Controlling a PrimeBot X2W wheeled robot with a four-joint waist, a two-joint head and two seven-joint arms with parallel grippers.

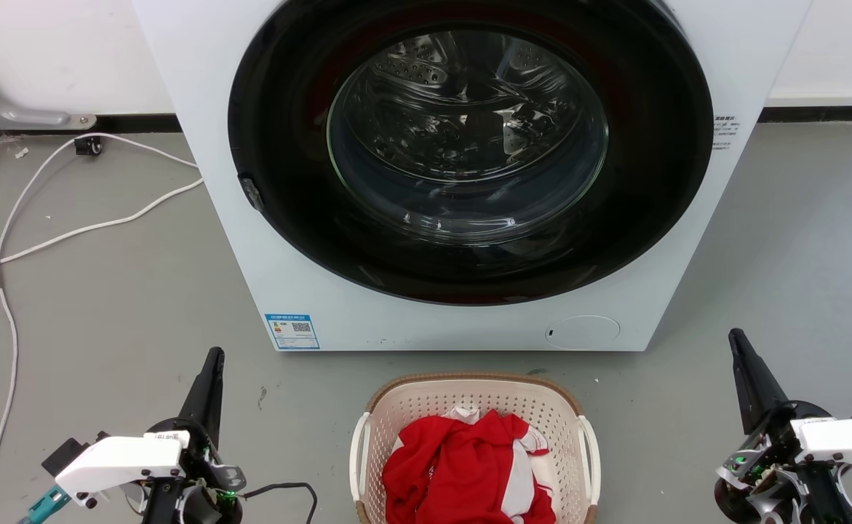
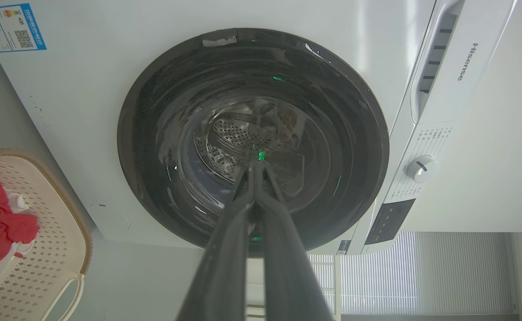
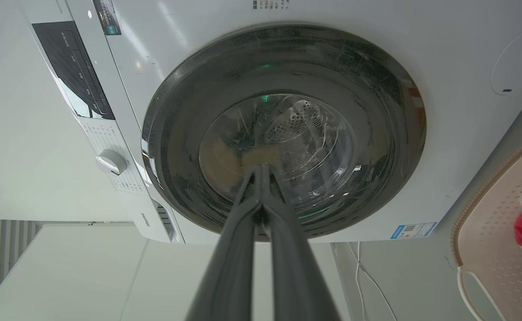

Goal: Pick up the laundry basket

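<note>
Laundry basket [image 1: 426, 407] is sitting on grey floor [image 1: 797, 255] at near centre of head view, just in front of washing machine [image 1: 207, 218], w/ a small gap btwn its far rim and machine's base. Mouth is facing up, and red-and-white garment [image 1: 462, 466] is lying inside. Left handle [image 1: 357, 455] and right handle [image 1: 591, 457] are facing out to the sides, so handle-to-handle axis is running left–right. Near end is getting cut off by frame edge, so can't tell whether long axis is running left–right or near–far.

Left gripper [image 1: 215, 358] is hovering well left of basket, right gripper [image 1: 737, 338] well right. Both are pointing far, toward washer door [image 1: 469, 145]. Each pair of fingers is pressing together, tips meeting, gripping nothing.

Step, imo: pre-reach, nothing touching basket yet. Next move is calling for fingers spreading, each arm swinging inward and down to handle on its own side, clamping both, then lifting evenly so load isn't tipping. White cable [image 1: 69, 233] is trailing at far left, well apart from basket.
</note>
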